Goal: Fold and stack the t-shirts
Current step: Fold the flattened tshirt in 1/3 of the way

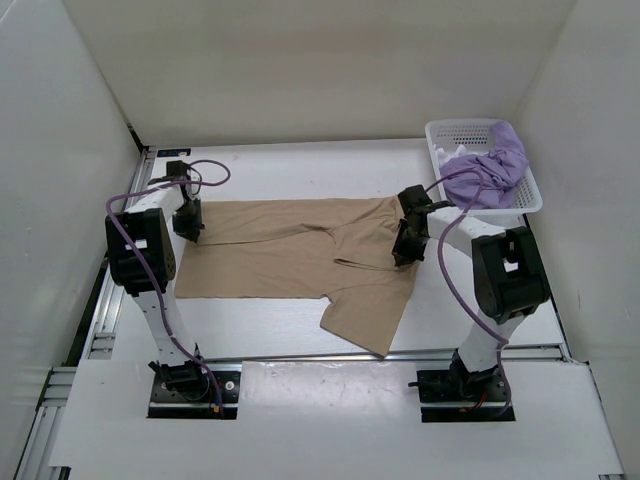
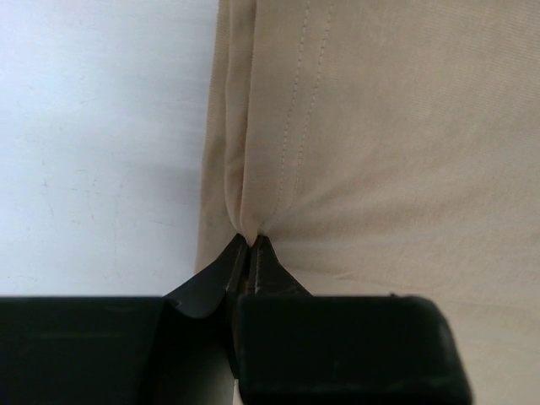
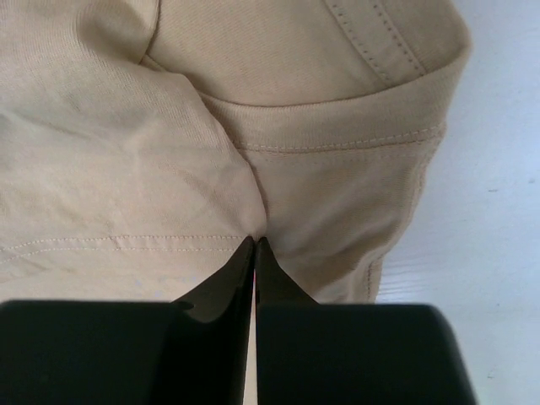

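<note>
Fingers (image 2: 215,283) of the left gripper (image 2: 251,239) are closed tight on a small pucker of cloth at the stitched hem (image 2: 295,110) of the tan t-shirt (image 1: 290,255); the right gripper (image 3: 256,242) is pinched shut in the same way on a fold just below the ribbed collar band (image 3: 337,139). So each arm holds one end of the same garment.

That shirt lies spread across the middle of the table (image 1: 300,170), hem to the left and neck to the right, with one sleeve (image 1: 360,320) trailing toward the near edge; the lavender t-shirt (image 1: 495,170) is heaped in the white basket (image 1: 445,130) at the far right corner, well apart, with some white cloth (image 1: 462,155) showing beside it.

The step in hand looks like a small pull on both ends to straighten the shirt. To do it well, keep the two ends low and level; keep the cloth lightly taut between the arms, not stretched; move both in step so the shirt lies straight. Both pinches are thin, so I cannot tell whether they catch both layers; pull slowly and mind the loose sleeve, which may drag and skew the cloth.
</note>
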You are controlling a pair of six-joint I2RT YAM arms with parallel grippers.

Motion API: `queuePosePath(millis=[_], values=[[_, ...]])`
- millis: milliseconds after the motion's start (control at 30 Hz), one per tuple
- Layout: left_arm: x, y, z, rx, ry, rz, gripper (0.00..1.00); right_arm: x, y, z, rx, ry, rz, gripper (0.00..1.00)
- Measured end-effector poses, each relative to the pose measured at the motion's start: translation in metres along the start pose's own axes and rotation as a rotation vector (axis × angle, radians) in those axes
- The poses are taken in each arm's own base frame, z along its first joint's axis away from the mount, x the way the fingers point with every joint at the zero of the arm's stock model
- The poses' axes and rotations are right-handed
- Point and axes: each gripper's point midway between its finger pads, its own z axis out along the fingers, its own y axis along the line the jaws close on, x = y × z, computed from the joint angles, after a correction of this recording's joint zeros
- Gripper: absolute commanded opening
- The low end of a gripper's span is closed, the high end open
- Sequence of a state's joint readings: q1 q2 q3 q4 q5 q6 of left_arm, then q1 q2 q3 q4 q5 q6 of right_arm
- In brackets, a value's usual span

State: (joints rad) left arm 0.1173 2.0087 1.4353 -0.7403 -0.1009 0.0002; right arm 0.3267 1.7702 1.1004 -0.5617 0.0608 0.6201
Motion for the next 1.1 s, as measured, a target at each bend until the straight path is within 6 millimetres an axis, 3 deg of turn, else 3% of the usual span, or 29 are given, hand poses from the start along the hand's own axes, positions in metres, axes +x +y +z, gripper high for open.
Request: queuePosePath(millis=[433, 633, 867, 1100], values=[[-0.011, 0.029, -0.005, -0.086, -0.027, -0.041, 0.11, -0.007, -0.002, -0.027, -0.021, -0.069, -0.027, 0.0], [-0.014, 0.032, -0.007, -0.096, -0.033, -0.044, 0.11, -0.01, -0.004, -0.031, -0.04, -0.065, -0.002, 0.0], [-0.031, 0.039, -0.017, -0.104, -0.072, -0.06, 0.11, -0.013, -0.001, -0.049, -0.094, -0.076, 0.006, 0.0], [-0.029, 0.044, -0.018, -0.114, -0.063, -0.067, 0.11, -0.014, 0.001, -0.06, -0.131, -0.071, 0.008, 0.0]])
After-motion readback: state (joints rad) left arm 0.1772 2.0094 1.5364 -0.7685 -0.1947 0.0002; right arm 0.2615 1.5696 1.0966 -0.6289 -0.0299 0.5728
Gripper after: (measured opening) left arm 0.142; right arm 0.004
